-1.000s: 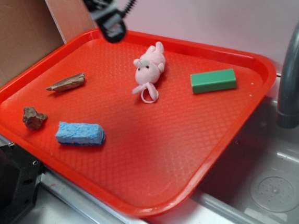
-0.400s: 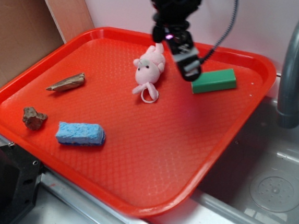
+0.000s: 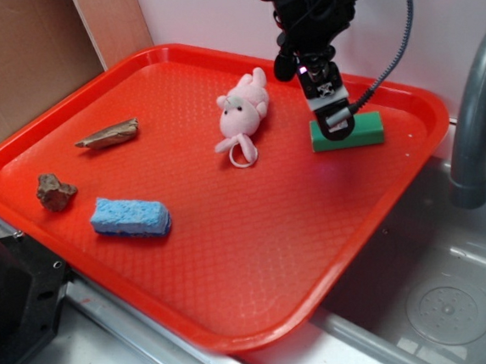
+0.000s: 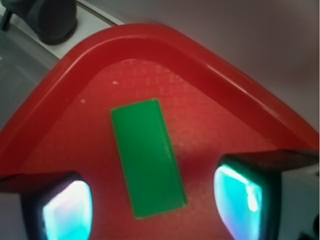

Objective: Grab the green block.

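The green block [image 3: 363, 129] lies flat near the right back corner of the red tray [image 3: 233, 259]. In the wrist view the green block [image 4: 146, 156] runs lengthwise between my two glowing fingers [image 4: 67, 207], apart from both. My gripper [image 3: 334, 123] hangs open just above the block's left part, with nothing held. From the exterior view its tip covers part of the block.
On the tray also lie a pink plush toy [image 3: 243, 114], a blue sponge [image 3: 130, 216], a brown stone [image 3: 54, 191] and a wood sliver [image 3: 108, 135]. A grey faucet [image 3: 476, 119] and sink [image 3: 441, 301] stand to the right; the tray's raised rim [image 4: 210, 60] is close behind the block.
My gripper has swept from the tray's back left to the right and come down over the green block. Nothing on the tray has moved.
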Robot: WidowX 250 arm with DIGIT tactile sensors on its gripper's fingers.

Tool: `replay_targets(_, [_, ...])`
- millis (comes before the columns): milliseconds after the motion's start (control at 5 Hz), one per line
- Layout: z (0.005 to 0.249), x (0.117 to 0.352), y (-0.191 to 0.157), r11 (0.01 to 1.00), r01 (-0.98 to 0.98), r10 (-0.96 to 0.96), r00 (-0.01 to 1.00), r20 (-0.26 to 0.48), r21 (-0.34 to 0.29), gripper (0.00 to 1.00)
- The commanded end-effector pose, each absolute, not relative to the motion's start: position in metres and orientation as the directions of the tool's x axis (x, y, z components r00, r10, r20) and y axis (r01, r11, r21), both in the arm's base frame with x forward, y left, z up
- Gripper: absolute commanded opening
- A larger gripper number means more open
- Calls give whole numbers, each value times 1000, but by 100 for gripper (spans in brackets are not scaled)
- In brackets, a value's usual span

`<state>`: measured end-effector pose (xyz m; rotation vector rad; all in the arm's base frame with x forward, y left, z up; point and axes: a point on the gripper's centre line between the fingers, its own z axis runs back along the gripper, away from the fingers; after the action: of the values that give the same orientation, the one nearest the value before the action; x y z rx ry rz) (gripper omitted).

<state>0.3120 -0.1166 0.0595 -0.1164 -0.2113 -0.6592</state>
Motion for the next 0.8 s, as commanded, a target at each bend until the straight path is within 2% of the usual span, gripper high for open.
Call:
replay_targets(0, [75, 315, -124, 787, 616, -588, 761, 275, -22, 100])
replay_targets(200, [75, 315, -124, 787, 616, -588, 761, 275, -22, 100])
replay_targets(600, [50, 308, -138, 737, 675, -642, 716, 274, -37, 100])
